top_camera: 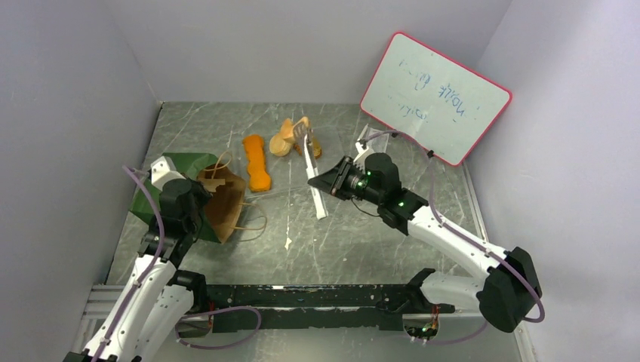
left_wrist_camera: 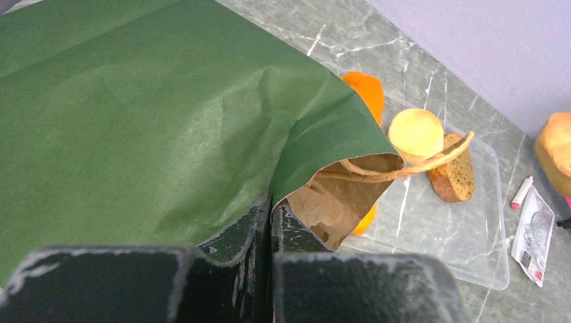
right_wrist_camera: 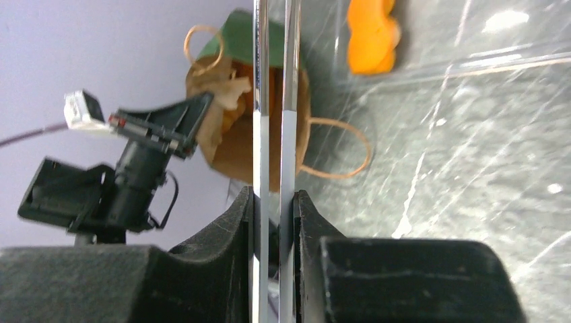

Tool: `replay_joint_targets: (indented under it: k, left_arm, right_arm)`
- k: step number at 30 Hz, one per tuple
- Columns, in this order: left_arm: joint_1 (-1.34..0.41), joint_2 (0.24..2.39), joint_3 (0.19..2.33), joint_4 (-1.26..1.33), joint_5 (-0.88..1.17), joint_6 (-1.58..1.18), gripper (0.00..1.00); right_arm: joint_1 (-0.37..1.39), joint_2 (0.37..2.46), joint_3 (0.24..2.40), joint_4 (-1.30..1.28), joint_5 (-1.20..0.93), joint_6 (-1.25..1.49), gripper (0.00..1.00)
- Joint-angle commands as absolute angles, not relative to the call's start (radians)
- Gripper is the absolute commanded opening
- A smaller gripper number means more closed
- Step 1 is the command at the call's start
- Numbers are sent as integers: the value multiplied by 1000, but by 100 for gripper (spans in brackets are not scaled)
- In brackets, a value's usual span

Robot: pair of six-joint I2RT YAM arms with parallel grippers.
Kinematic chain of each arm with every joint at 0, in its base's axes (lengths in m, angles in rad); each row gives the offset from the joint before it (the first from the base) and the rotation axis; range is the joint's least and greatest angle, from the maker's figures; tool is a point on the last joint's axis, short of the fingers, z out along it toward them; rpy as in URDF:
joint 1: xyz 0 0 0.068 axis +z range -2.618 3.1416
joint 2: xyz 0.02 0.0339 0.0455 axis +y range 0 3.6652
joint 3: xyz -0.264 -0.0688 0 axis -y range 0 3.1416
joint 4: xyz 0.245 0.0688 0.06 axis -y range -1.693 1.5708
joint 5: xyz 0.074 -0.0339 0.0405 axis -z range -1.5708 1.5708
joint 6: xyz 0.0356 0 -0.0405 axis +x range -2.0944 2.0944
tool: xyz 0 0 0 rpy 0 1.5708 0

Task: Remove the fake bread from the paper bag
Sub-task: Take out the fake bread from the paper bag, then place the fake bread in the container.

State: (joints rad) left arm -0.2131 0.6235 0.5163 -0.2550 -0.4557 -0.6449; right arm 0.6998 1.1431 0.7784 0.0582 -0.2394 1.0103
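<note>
The paper bag lies on its side at the left, green outside and brown inside, mouth toward the middle. My left gripper is shut on the bag's mouth edge. In the right wrist view an orange piece of fake bread shows inside the bag. Outside it, a long orange loaf, a round bun and a brown slice rest on a clear tray. My right gripper is shut on white tongs, held crosswise.
A pink-framed whiteboard leans at the back right. One more bread piece is held up in the tongs' far end. A marker and a paper slip lie beyond the tray. Grey walls close in on three sides.
</note>
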Motion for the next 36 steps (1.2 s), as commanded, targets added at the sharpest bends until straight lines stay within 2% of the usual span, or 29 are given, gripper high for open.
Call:
replay_joint_targets:
  k: [1,10,24,28,34,36]
  left_arm:
    - [-210,602,553,-263,-414,-625,7]
    - [-210,571,557,-277,-340,-618,7]
    - [-211,569,563,-257,-294,-610,7]
    - [-210,567,558,-252,-286,-612,7]
    - [-211,566,564,-255,-282,-610,7]
    - [-210,567,567,-256,-280,-612,7]
  right_arm:
    - [624,1155,801,152,-192,962,0]
    - [446,1309,761,351,-220,961,0]
    - [383,1606,714,604,-237,963,0]
    - [377,1658,688,657,-243,977,8]
    - [377,1679,650,685,-256,978,32]
    - [377,1678,641,688,-261,980,36]
